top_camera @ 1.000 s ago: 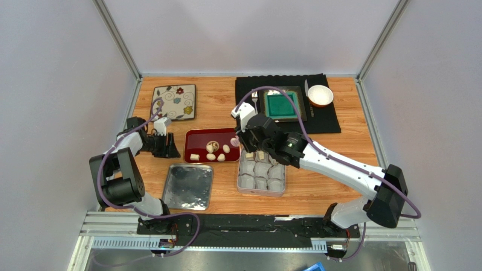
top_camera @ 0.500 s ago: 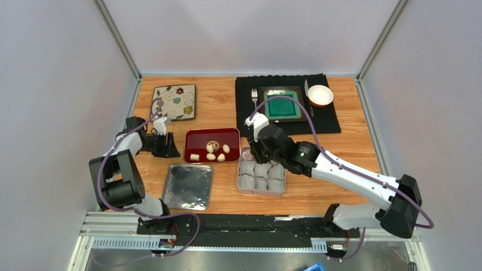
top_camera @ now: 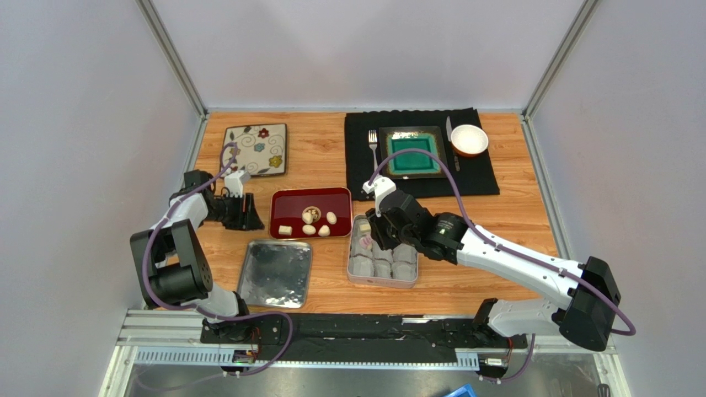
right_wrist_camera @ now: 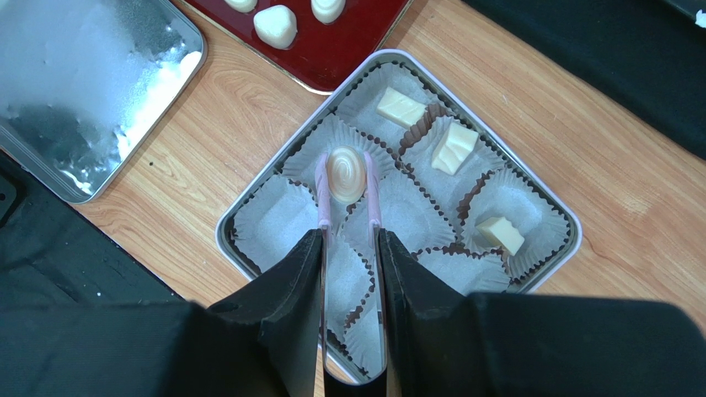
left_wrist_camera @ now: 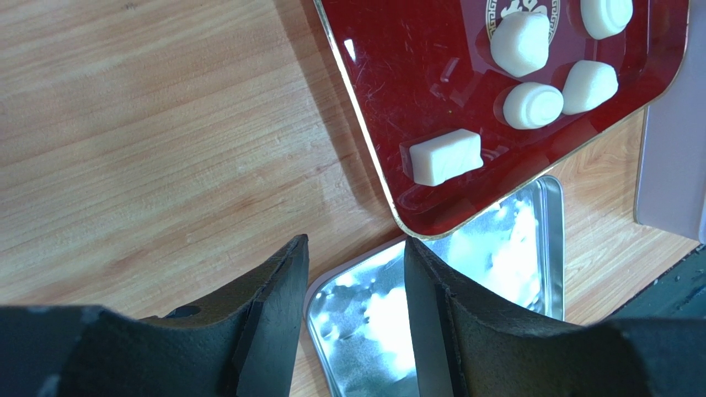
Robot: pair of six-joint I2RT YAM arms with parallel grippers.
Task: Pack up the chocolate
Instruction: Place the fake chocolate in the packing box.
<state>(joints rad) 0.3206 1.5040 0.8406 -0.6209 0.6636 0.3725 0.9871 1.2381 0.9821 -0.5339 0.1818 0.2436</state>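
Over the tin: right pincer (right_wrist_camera: 347, 195) clamped on an oval chocolate (right_wrist_camera: 345, 172), one pink-tipped finger on each side of it. Piece hangs over the middle cup (right_wrist_camera: 308, 161) of the left column; cannot tell whether it touches the paper.

Tin (top_camera: 382, 283): square, silver, lined with white crinkled paper cups. Three chocolates (right_wrist_camera: 454, 147) already sit in the far row, one per cup. Other cups in view hold nothing, though the pincer hides part of the near ones.

Left of the tin, slightly farther back: red tray (top_camera: 290, 198) with five loose chocolates (left_wrist_camera: 446, 155), one a rectangular block toward its near-left corner, the rest grouped toward the middle.

Near side of the tray: silver lid (top_camera: 276, 273) flat on the worktop (top_camera: 505, 207), well apart from the tin.

Left pincer (left_wrist_camera: 355, 252): jaws apart, nothing between them. It sits low at the left end of the tray, pointing at the gap where the tray's corner meets the lid's corner.

Far right: black mat (top_camera: 481, 178) carrying a green dish (top_camera: 413, 155), a fork (top_camera: 373, 142) left of it and a white bowl (top_camera: 469, 139) right of it.

Far left: patterned plate (top_camera: 254, 149).
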